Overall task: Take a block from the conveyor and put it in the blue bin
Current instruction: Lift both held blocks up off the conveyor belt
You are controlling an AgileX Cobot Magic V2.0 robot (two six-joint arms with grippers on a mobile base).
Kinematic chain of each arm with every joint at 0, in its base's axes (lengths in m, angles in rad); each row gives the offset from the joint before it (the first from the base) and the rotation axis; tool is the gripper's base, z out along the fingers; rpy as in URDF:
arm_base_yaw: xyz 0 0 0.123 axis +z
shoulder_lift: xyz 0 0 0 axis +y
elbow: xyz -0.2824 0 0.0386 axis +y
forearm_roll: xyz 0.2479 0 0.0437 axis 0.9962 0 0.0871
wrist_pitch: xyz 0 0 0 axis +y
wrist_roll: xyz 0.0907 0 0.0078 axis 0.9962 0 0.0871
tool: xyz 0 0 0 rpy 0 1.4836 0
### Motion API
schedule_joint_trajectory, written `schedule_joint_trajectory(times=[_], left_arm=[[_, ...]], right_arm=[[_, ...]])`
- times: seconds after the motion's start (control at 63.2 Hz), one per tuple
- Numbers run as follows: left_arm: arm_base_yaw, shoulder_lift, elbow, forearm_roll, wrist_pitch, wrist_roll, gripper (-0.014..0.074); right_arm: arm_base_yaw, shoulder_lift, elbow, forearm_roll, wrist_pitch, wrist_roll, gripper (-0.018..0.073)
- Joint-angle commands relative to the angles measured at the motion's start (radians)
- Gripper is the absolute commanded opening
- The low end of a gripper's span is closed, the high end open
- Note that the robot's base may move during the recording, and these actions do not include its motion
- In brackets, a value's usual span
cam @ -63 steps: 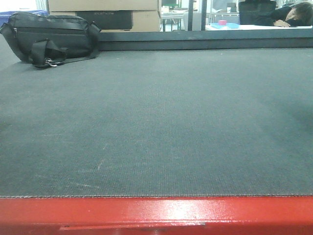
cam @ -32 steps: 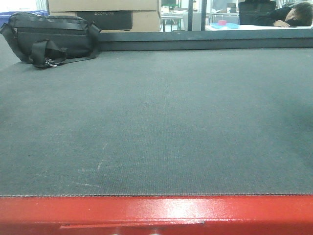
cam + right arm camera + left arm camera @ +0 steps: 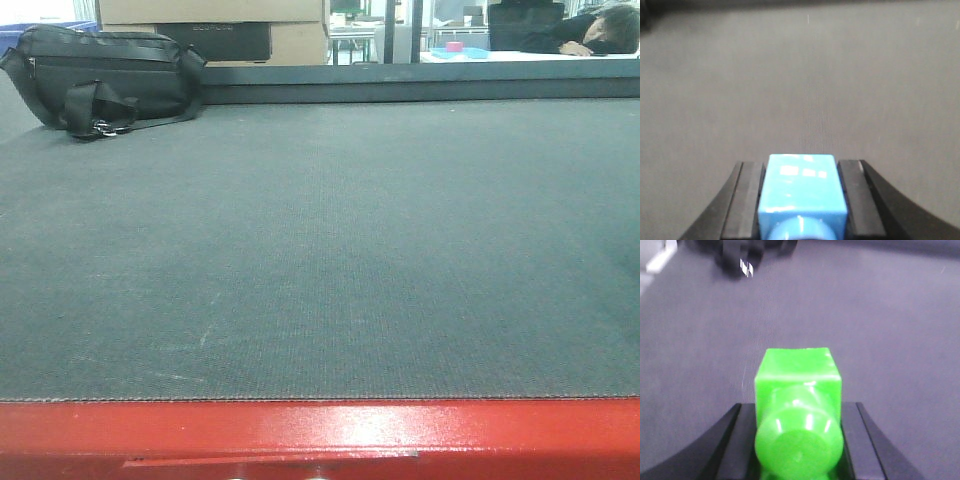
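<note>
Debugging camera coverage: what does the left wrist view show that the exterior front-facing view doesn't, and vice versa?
Left wrist only: a green block clamped in the left end effector.
Front only: the conveyor's red frame, stacked cardboard boxes and a person resting head-down far behind. No arm or block is visible.
Both: the dark woven conveyor belt and the black bag at its far left, blurred in the wrist view.
</note>
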Motion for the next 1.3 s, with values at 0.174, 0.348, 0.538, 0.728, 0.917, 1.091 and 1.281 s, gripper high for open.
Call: schedule_joint_trajectory(times=[0.174,0.348,0.538,0.728,0.917,1.091,1.281], left_arm=[[0.002,-0.220,0.003,0.042,0.079,-0.002,-0.0111],[0.003,-0.316,0.067,0.165,0.095,-0.002,-0.0111],[0.003,-0.373,0.096,0.163,0.025,-0.002,-0.0111],[0.003,-0.428,0.096,0.152,-0.045,-0.002,-0.0111],[0.003,-0.501,0.096,0.152,-0.043,-0.002,-0.0111],[0.003,-0.541,0.096,0.152,-0.045,-0.002,-0.0111],[0.003,-0.546,0.096,0.152,-0.050,-0.002,-0.0111]], right_arm=[[0.002,-0.200,0.001,0.004,0.091,-0.006,-0.0154],[0.002,-0.310,0.004,-0.002,0.166,-0.006,-0.0154],[0.002,-0.376,0.003,-0.012,0.163,-0.006,-0.0154],[0.002,-0.436,-0.002,-0.010,0.125,-0.006,-0.0154],[0.002,-0.491,-0.002,-0.003,0.139,-0.006,-0.0154],[0.002,-0.499,-0.002,-0.003,0.137,-0.006,-0.0154],[0.002,-0.499,-0.002,-0.003,0.139,-0.006,-0.0154]])
